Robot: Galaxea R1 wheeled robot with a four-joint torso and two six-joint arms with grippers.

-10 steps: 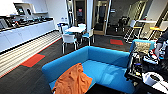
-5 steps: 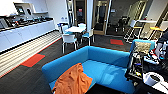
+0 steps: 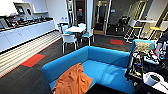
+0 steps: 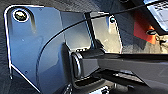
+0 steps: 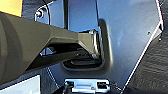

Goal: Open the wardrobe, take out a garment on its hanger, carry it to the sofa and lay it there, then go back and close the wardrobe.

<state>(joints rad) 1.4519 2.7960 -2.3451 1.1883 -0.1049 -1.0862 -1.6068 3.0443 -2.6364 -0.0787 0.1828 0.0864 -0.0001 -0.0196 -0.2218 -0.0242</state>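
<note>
- Here, nearest the robot, the garment (image 3: 73, 81) lies crumpled over the front edge of the sofa (image 3: 107, 67), evidently set down rather than carried.
- Whether either gripper is released or clenched cannot be told.
- Farther off, a white table with chairs (image 3: 75, 31) stands, well apart.
</note>
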